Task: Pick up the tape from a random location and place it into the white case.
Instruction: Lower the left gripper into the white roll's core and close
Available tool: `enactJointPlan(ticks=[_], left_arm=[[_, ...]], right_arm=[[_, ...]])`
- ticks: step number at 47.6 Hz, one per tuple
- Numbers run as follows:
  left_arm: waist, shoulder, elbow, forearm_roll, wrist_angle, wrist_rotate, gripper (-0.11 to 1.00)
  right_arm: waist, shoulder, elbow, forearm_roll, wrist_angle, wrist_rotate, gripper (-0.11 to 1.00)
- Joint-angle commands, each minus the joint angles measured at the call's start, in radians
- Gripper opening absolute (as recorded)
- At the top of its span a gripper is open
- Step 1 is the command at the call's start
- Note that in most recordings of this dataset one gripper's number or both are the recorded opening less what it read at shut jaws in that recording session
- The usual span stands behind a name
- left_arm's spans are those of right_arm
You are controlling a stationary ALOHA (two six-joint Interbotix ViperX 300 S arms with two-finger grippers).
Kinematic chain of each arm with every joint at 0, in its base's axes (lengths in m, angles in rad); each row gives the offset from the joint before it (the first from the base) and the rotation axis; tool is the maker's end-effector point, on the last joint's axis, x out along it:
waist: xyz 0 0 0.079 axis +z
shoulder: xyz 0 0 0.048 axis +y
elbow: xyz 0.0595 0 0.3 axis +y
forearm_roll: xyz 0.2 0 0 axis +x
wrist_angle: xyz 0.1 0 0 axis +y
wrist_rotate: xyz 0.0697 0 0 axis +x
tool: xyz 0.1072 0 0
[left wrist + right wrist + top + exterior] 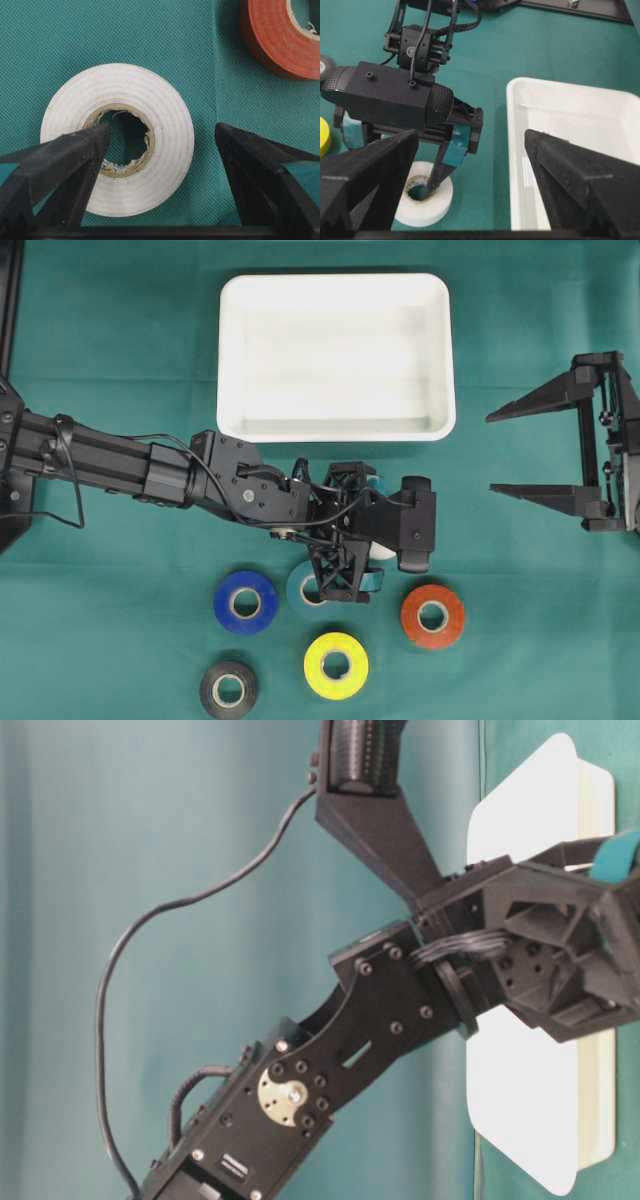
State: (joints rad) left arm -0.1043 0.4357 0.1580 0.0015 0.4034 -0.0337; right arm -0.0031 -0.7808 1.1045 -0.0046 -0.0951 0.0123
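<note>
Reaching out over the green cloth table (120, 350), the left black robot hand (160, 145) hangs right over a flat white roll of sticky tape (117, 139) with its two fingers spread wide apart. One finger (75, 150) points down into the hole of the white roll, and the other finger stands on the outside of it, so the ring of the roll sits between them, but they are not squeezing it. The white roll lies flat on the table just below the big white plastic case (336, 357), which is a wide, low tray with round corners and a raised edge. Nothing can be seen inside the white case. Below the white case lie more rolls: a blue roll (246, 602), a light blue roll (300, 588) partly hidden under the left arm, a yellow roll (336, 666), a black roll (229, 690), and an orange-red roll (432, 616) near the white roll. The right black robot hand (540, 450) waits to the right of the white case, well apart from all the rolls. Its fingers are wide open too, and it holds nothing.
</note>
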Motion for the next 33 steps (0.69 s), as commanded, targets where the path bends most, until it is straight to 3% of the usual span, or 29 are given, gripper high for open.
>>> enactJointPlan(ticks=[1, 17, 21, 30, 33], left_arm=[[0.005, -0.006, -0.012, 0.000, -0.003, -0.002, 0.99], [0.003, -0.006, -0.011, 0.000, 0.011, -0.002, 0.93], [-0.002, -0.005, -0.012, 0.000, 0.040, -0.002, 0.78], [-0.005, -0.008, -0.011, 0.000, 0.063, 0.002, 0.28], [-0.006, -0.008, -0.014, 0.000, 0.063, 0.002, 0.26]], right_arm=[[-0.002, 0.005, -0.014, 0.003, -0.006, 0.000, 0.90], [-0.002, 0.003, -0.012, 0.002, -0.008, -0.002, 0.90], [-0.002, 0.003, -0.012, 0.002, -0.008, -0.002, 0.90], [-0.002, 0.003, -0.012, 0.002, -0.011, -0.002, 0.90], [0.000, 0.003, -0.012, 0.002, -0.011, -0.002, 0.90]])
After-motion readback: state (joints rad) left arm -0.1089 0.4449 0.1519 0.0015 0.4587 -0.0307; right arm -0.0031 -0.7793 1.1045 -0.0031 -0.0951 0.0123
